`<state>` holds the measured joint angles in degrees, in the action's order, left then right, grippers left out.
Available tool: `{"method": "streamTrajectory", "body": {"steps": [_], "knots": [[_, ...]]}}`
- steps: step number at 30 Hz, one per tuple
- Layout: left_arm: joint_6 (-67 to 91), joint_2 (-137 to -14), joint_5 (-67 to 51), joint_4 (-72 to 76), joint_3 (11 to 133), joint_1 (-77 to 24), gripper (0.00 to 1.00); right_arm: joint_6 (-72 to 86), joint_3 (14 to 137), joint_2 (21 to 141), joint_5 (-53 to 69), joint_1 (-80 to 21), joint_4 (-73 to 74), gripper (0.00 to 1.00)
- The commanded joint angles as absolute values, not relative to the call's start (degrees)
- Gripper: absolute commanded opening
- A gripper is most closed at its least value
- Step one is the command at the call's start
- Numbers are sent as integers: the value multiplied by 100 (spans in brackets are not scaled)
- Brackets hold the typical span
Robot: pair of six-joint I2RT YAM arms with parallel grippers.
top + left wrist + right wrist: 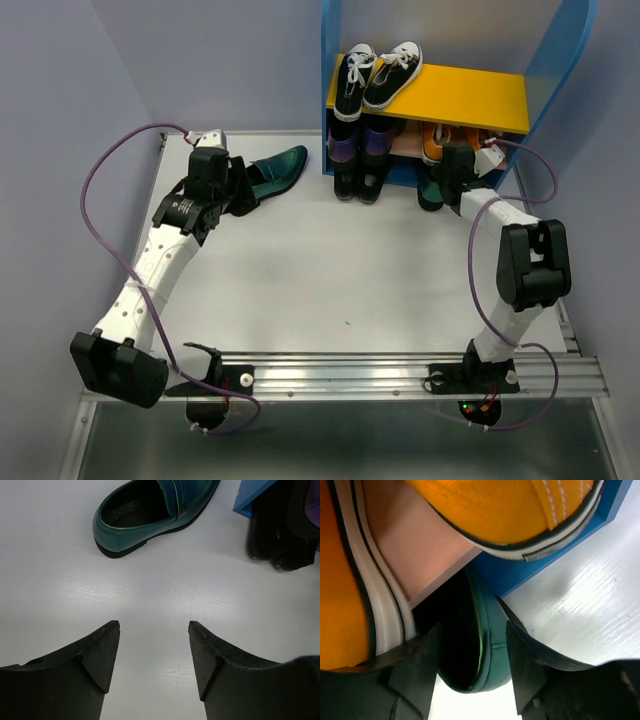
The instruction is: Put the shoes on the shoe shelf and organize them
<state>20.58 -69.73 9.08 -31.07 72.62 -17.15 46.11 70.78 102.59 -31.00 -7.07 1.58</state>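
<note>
Pale lavender walls (60, 90) close the space in on the left, at the back and on the right, plain and matte. A white tabletop (330, 280) fills the middle, with a faint grain running across it and one small dark speck (347, 323) towards the front. An aluminium rail (350, 372) runs along its near edge. The light is soft and even, casting mild shadows and leaving a dull sheen (100, 592) on the table surface

I've got one loafer (280, 168) on the table (330, 270) left of the shelf (470, 100), the second loafer (485, 645) partly in its bottom level (420, 555), two sneakers (392, 72) on top.
</note>
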Motion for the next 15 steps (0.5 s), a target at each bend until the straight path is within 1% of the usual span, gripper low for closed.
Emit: {"method": "streamTrajectory", "body": {"steps": [1, 2, 3, 5, 6, 8, 9, 10, 11, 12, 13, 15], "knots": [[1916, -7232, 1186, -3182, 7488, -1688, 69, 4623, 6857, 9792, -3007, -694, -492, 65], [1846, -7277, 1213, -3164, 7567, -1687, 69, 4571, 6803, 9713, -2945, -694, -501, 69], [1811, -7338, 1230, -3138, 7620, -1670, 69, 4449, 6759, 9555, -2866, -694, -510, 75], [1723, -7574, 1274, -3094, 7716, -1661, 69, 4333, 6584, 9361, -2621, -694, -510, 80], [1636, -7681, 1274, -3094, 7839, -1644, 69, 4202, 6513, 9152, -2550, -694, -510, 84], [1539, -8041, 1274, -3085, 8068, -1644, 69, 4087, 6250, 8896, -2443, -694, -501, 88], [1434, -8355, 1274, -3111, 8173, -1644, 69, 3983, 6153, 8642, -2391, -694, -510, 91], [1380, -8358, 1274, -3155, 8296, -1644, 69, 3921, 6065, 8509, -2330, -694, -501, 93], [1293, -8715, 1283, -3251, 8549, -1644, 69, 3868, 5908, 8386, -2138, -694, -501, 95], [1231, -8928, 1396, -3356, 8708, -1644, 69, 3815, 5828, 8263, -2023, -694, -466, 97], [1178, -9417, 1867, -3688, 8927, -1644, 69, 3780, 5749, 8044, -1760, -694, -457, 98], [1056, -9877, 2091, -3937, 9558, -1644, 69, 3744, 5599, 7841, -1574, -694, -309, 100]]}}
